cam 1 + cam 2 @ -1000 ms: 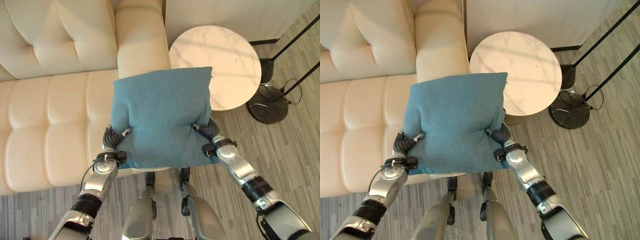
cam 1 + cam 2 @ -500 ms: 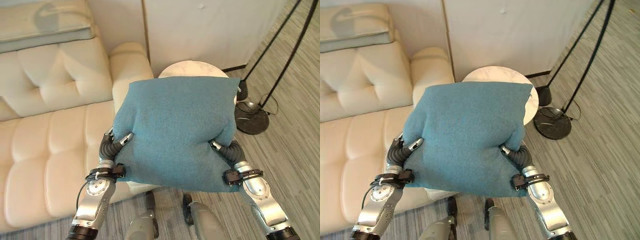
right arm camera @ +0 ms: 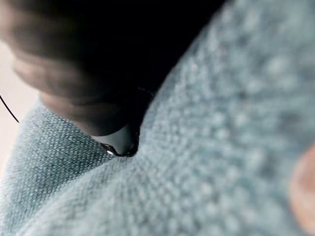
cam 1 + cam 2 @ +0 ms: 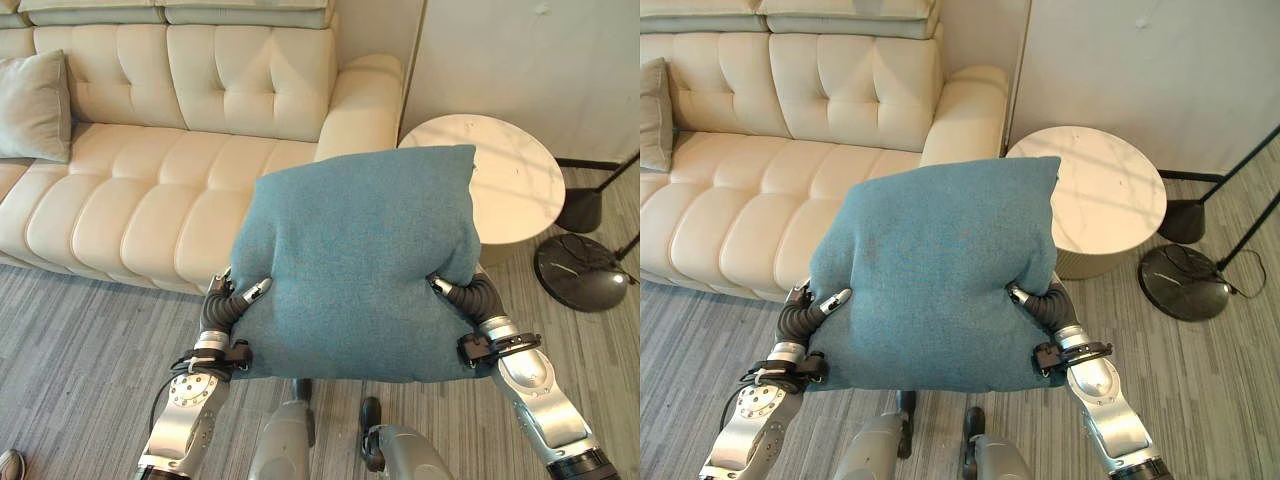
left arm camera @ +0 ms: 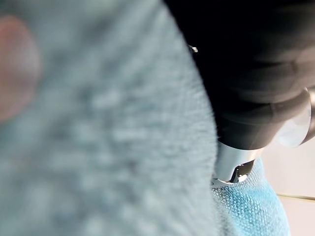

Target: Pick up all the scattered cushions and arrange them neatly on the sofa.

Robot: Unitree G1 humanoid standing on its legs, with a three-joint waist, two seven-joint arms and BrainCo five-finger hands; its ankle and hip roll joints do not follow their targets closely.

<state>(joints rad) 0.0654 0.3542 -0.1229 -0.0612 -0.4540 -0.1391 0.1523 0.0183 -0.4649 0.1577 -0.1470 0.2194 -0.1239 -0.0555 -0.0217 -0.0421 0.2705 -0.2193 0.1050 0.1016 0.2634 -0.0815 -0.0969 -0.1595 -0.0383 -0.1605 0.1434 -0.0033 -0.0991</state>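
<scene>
Fingers of both robot hands curl into the near edge of a large teal cushion, pinching the fabric from either side. On the left hand, a dark thumb with a silver tip presses onto the top face of the cushion, and the fabric dents around it. On the right hand, the thumb digs in the same way at the opposite near corner. Between the two hands the cushion is held up in the air, nearly flat with its broad face up, clear of the grey striped floor. Behind it stands a cream tufted sofa, with a pale grey-green cushion leaning at its far left end. A round white side table sits just beside the sofa's right armrest, and a black lamp base rests on the floor near the table.
</scene>
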